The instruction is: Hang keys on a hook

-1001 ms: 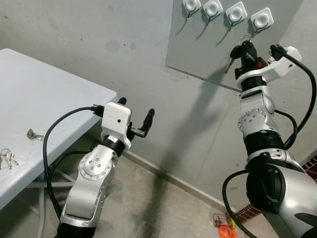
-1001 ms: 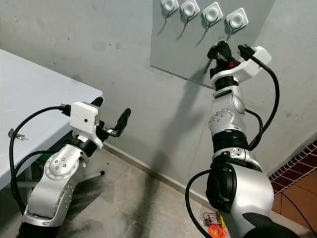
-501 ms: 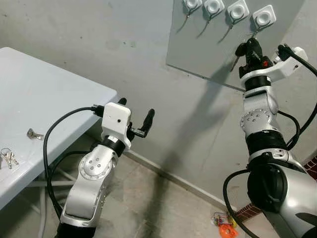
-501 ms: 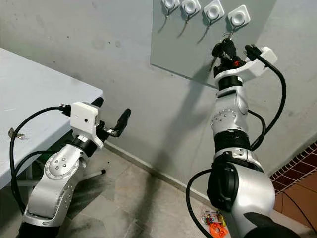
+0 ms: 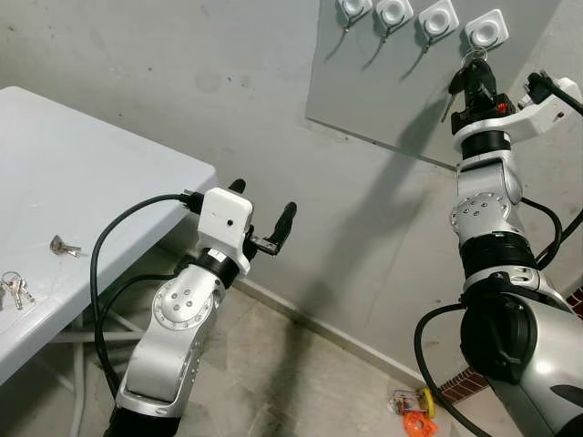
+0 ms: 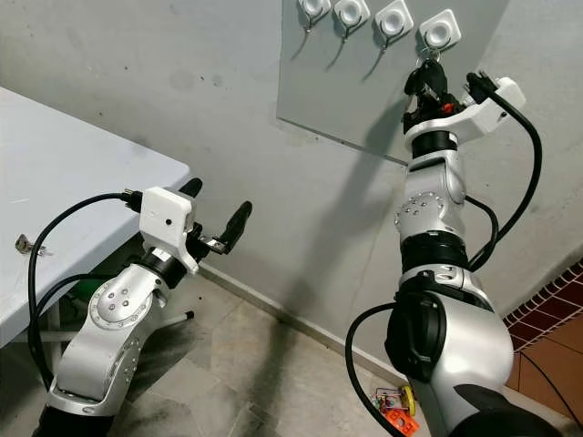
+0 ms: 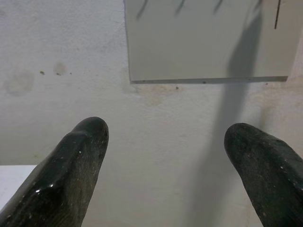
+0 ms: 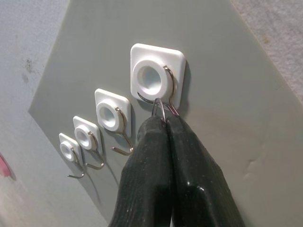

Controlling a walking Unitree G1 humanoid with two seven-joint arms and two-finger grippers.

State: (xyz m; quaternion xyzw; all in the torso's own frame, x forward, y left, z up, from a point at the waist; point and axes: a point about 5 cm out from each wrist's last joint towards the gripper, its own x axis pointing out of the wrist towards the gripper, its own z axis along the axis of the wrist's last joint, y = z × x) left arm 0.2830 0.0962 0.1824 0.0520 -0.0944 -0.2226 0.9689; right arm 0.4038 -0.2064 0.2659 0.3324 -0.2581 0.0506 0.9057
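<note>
A grey board (image 5: 383, 86) on the wall carries a row of white stick-on hooks. My right gripper (image 5: 471, 75) is raised to the rightmost hook (image 5: 483, 33) and is shut on a bunch of keys. In the right wrist view the key ring (image 8: 163, 109) sticks out of the closed fingertips (image 8: 156, 125), right at the wire of that hook (image 8: 154, 78); whether it is over the wire I cannot tell. My left gripper (image 5: 262, 208) is held open in the air, low beside the table, with nothing between its fingers (image 7: 71, 165).
A white table (image 5: 82, 182) stands at the left, with another bunch of keys (image 5: 13, 289) and a single key (image 5: 64, 246) near its edge. The other hooks (image 5: 393, 11) are bare. A small orange object (image 5: 414, 421) lies on the floor by the wall.
My right gripper has moved up and to the right with the keys, from below the board's hooks to the rightmost hook. The left arm has shifted slightly right.
</note>
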